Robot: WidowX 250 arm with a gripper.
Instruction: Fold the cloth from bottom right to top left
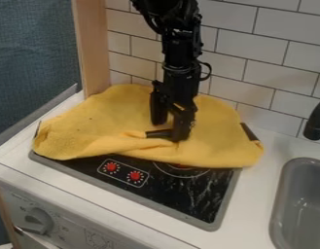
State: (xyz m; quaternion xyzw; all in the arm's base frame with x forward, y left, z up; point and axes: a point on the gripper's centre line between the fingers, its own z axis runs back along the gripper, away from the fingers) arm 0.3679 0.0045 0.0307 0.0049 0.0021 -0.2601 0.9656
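Toy oven front (71,228), pale, with a rounded grey dial (39,221), lower left of the frame. Counter (100,197), smooth and white, across the lower frame. Sink (302,204), grey, rounded corners, lower right. Stovetop (182,199), glossy black with pale marbling and a grey rim, lower centre; two round red knobs (111,167) set in it. Cloth (113,116), yellow, soft-napped, broad and irregular, its lower edge creased, spread over the stovetop's rear part from left to right of centre; dark strip (250,132) at its right edge. Gripper (164,133), black, angular, pointing down at the cloth's middle; its jaws are spread. Faucet (315,121), black, curved, right edge. Post (96,48), light wood, upper left. Curtain (32,58), blue-grey, woven, far left. Wall (253,44), white rectangular tiles, dark joints, upper frame.
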